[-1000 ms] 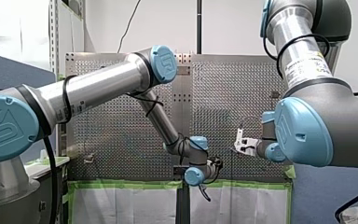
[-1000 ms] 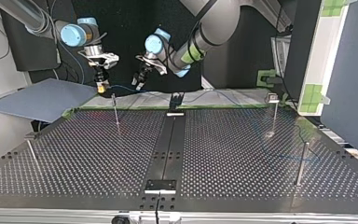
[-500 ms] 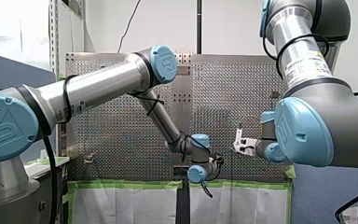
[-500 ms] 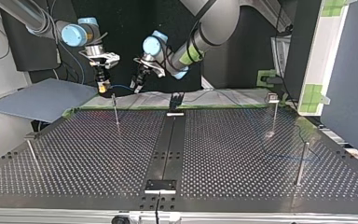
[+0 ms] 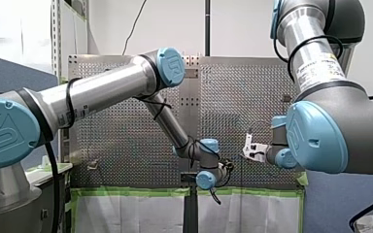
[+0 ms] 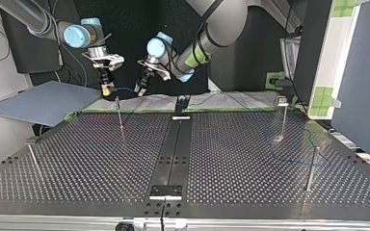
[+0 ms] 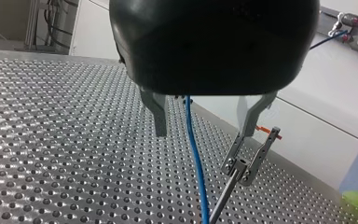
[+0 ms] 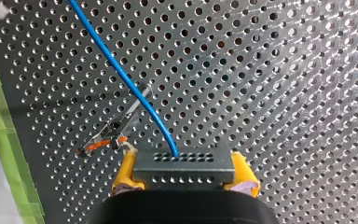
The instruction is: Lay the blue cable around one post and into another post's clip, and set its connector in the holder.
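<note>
The blue cable [image 8: 121, 77] leaves a grey connector [image 8: 184, 164] clamped between the yellow pads of my right gripper [image 8: 185, 181], which is shut on it. In the top view my right gripper [image 6: 107, 88] hangs at the table's far edge, above a thin clip post [image 6: 119, 115]. My left gripper [image 6: 141, 88] hovers just beside it. In the left wrist view my left gripper [image 7: 203, 134] is open, its metal fingers [image 7: 160, 116] straddling the blue cable [image 7: 194, 149] without touching it. The clip post [image 7: 247, 158] stands just beyond one finger. A black holder [image 6: 181, 103] sits at the far middle.
More posts stand on the perforated table [image 6: 250, 159]: a clip post [image 6: 283, 118] at the far right of the top view, a plain one [image 6: 310, 168] nearer right, another [image 6: 33, 156] at the left. A second holder [image 6: 165, 191] sits at the near middle. A blue-grey panel [image 6: 43, 101] lies off the far left corner.
My left gripper has moved toward the top view's left, closer to the right gripper and over the cable. My right arm and the connector have stayed still.
</note>
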`<state>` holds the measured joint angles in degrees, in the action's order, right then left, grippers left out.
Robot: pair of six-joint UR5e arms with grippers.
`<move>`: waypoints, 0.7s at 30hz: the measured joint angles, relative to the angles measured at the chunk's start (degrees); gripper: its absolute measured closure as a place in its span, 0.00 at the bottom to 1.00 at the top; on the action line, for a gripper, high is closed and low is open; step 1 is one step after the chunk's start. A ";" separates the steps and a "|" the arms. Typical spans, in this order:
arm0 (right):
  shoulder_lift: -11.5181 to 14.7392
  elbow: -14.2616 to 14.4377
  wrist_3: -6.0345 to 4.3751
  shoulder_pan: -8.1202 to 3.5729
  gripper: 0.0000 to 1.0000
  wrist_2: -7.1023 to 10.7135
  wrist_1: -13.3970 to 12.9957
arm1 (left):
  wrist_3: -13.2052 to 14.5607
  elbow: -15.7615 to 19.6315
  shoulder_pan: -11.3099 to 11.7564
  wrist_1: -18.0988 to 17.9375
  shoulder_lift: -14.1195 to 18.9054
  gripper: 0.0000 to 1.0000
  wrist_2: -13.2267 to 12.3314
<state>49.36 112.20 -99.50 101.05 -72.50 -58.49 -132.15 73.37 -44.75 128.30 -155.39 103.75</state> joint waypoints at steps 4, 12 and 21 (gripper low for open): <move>0.00 0.00 0.00 0.10 1.00 0.23 0.01 | 0.19 -0.02 0.10 -0.10 -0.01 0.41 0.08; 0.00 0.00 -0.01 0.37 1.00 0.54 -0.03 | 0.22 -0.71 0.22 -0.21 -0.02 0.44 -0.27; 0.00 0.01 -0.01 0.43 1.00 0.59 -0.05 | 0.23 -1.04 0.38 -0.12 -0.04 0.88 -0.13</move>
<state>49.37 112.21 -99.51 101.47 -71.90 -58.54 -131.92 72.34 -44.38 128.18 -155.44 103.62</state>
